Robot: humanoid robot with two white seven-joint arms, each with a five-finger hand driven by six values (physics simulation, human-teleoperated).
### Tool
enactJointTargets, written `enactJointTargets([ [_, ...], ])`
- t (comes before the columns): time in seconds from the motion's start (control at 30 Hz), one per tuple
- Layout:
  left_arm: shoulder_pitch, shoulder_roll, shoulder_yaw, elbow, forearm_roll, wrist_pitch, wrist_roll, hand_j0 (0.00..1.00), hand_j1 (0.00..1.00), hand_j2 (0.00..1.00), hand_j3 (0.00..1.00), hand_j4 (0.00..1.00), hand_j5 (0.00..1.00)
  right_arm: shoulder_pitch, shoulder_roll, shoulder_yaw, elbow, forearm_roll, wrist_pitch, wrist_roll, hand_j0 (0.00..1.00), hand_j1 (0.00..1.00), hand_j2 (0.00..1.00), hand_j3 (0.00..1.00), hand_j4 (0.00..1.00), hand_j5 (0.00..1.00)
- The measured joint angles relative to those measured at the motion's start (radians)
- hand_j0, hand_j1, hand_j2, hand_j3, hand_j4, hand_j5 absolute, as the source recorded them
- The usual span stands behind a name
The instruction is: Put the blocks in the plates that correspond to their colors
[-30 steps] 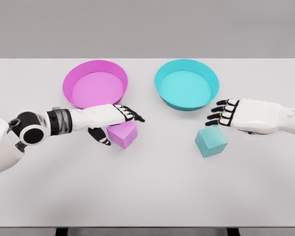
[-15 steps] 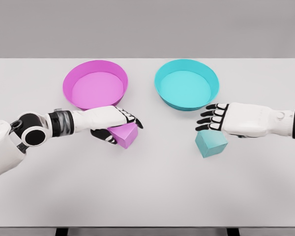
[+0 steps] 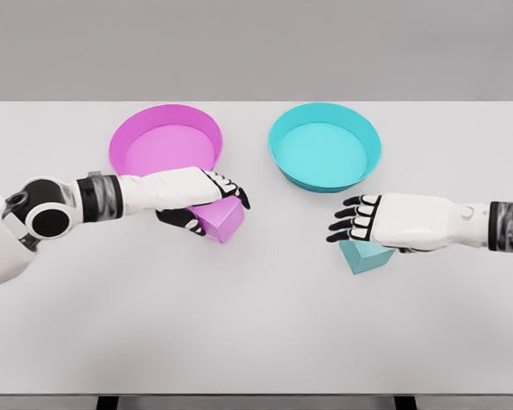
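White surface (image 3: 256, 325) fills most of the view, grey backdrop behind; its front edge is visible and its dark legs are cut off at the bottom.

Left arm enters lower left, shoulder cropped by the frame edge. Left robot hand (image 3: 207, 203) lies over the pink block (image 3: 221, 219), fingers across its top and thumb at its near-left side, closed on it. The hand hides the block's upper left; whether the block is lifted or resting on the surface cannot be told. Pink plate (image 3: 165, 145) sits just behind, its near rim partly covered by the forearm.

Cyan plate (image 3: 325, 145) stands right of centre, unobstructed.

Right robot hand (image 3: 359, 224), fingers spread, hovers over the cyan block (image 3: 365, 255) and hides its top; contact cannot be told. Right forearm is cropped at the right edge.
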Motion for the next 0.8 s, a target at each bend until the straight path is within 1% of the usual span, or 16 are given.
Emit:
enactJointTargets([
  [0.1,-0.029,0.028,0.003,-0.025,0.031,0.002,0.0,0.42,0.42,0.42,0.42,0.42,0.42,0.0,0.001,0.002,0.011,0.001,0.0,0.014,1.0,1.0,1.0,1.0,1.0,1.0],
  [0.17,-0.041,0.044,0.013,-0.031,0.046,0.006,0.0,0.42,0.42,0.42,0.42,0.42,0.42,-0.012,0.0,0.003,0.016,0.002,0.0,0.019,1.0,1.0,1.0,1.0,1.0,1.0],
  [0.2,-0.058,0.05,0.018,-0.032,0.052,0.009,0.0,0.42,0.42,0.42,0.42,0.42,0.42,-0.023,0.001,0.003,0.022,0.003,0.0,0.021,1.0,1.0,1.0,1.0,1.0,1.0],
  [0.3,-0.084,0.059,0.027,-0.028,0.062,0.02,0.001,0.42,0.42,0.42,0.42,0.42,0.42,-0.026,0.003,0.004,0.042,0.006,0.0,0.024,1.0,1.0,1.0,1.0,1.0,1.0],
  [0.33,-0.103,0.061,0.03,-0.02,0.065,0.032,0.001,0.42,0.42,0.42,0.42,0.42,0.42,-0.026,0.004,0.004,0.046,0.009,0.0,0.025,1.0,1.0,1.0,1.0,1.0,1.0],
  [0.37,-0.107,0.062,0.031,-0.008,0.067,0.042,0.001,0.42,0.42,0.42,0.42,0.42,0.42,-0.026,0.004,0.005,0.048,0.011,0.0,0.025,1.0,1.0,1.0,1.0,1.0,1.0],
  [0.5,-0.126,0.059,0.044,0.073,0.069,0.06,0.0,0.42,0.42,0.42,0.42,0.42,0.42,-0.034,0.012,0.01,0.047,0.015,0.0,0.039,1.0,1.0,1.0,1.0,1.0,1.0],
  [0.7,-0.138,0.007,0.07,0.247,0.059,0.065,0.006,0.43,0.43,0.43,0.43,0.43,0.43,-0.045,0.021,0.033,0.04,0.019,0.0,0.049,1.0,1.0,1.0,1.0,1.0,1.0],
  [0.77,-0.138,-0.008,0.078,0.275,0.053,0.066,0.009,0.45,0.45,0.45,0.45,0.45,0.45,-0.045,0.022,0.039,0.039,0.022,0.0,0.061,1.0,1.0,1.0,1.0,1.0,1.0],
  [0.8,-0.138,-0.013,0.081,0.283,0.051,0.066,0.01,0.49,0.49,0.49,0.49,0.49,0.49,-0.045,0.022,0.041,0.039,0.023,0.0,0.065,1.0,1.0,1.0,1.0,1.0,1.0],
])
